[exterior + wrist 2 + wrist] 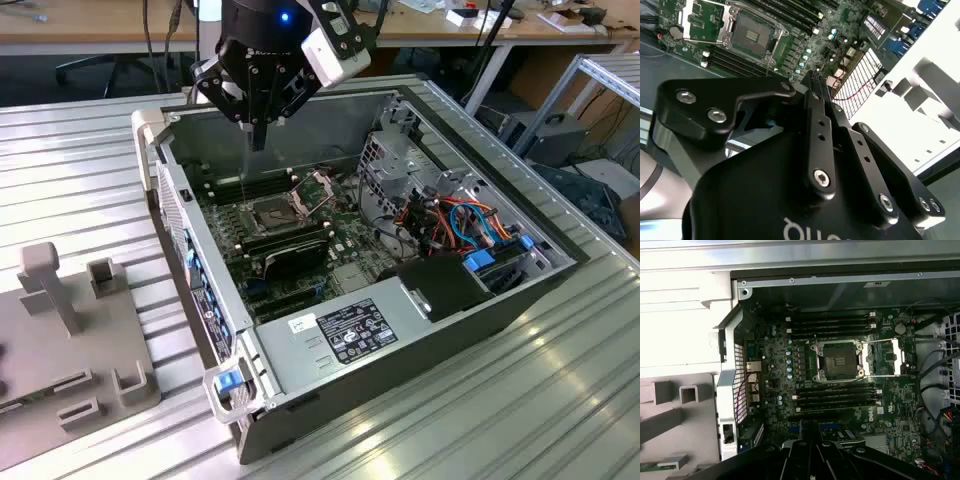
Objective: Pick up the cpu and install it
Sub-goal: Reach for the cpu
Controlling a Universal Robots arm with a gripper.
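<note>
while pincer (258, 140) hangs over open socket (272, 212), fingers together, cpu position unclear.

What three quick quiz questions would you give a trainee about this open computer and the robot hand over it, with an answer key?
1. True or false: the hinged metal frame is shut flat over the socket.
2. Where is the hand? A) in the air above the open case; B) pressed down into the socket; C) lowered outside the case.
3. What long black parts lie in rows on both sides of the socket?
Key: 1 false, the frame stands open beside the socket; 2 A; 3 the memory slots.
</note>
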